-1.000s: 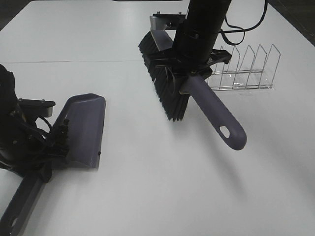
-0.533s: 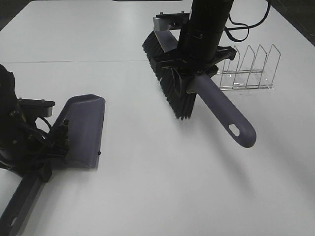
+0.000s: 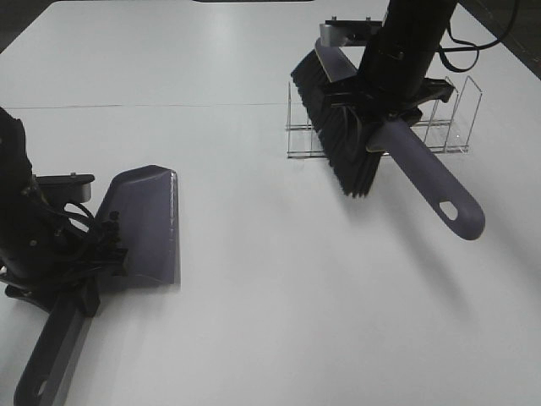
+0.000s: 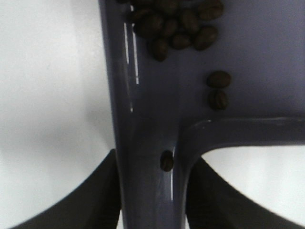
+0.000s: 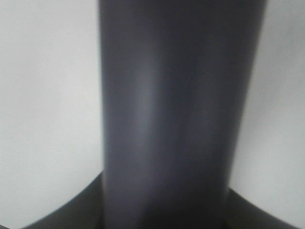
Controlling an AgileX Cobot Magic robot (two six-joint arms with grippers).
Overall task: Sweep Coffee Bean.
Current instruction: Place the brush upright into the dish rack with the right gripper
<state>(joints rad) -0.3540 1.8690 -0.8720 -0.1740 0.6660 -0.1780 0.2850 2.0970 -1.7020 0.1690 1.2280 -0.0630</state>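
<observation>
The white table (image 3: 279,321) holds a dustpan (image 3: 144,228), its handle clamped in the left gripper (image 3: 84,275). The right gripper (image 3: 385,127) is closed tight on the brush (image 3: 347,148), held up beside the wire rack (image 3: 444,127). Coffee beans (image 4: 176,24) lie inside the dustpan.

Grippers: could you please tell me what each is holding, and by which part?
The left gripper holds the dustpan by its handle; the right gripper holds the brush by its handle.
</observation>
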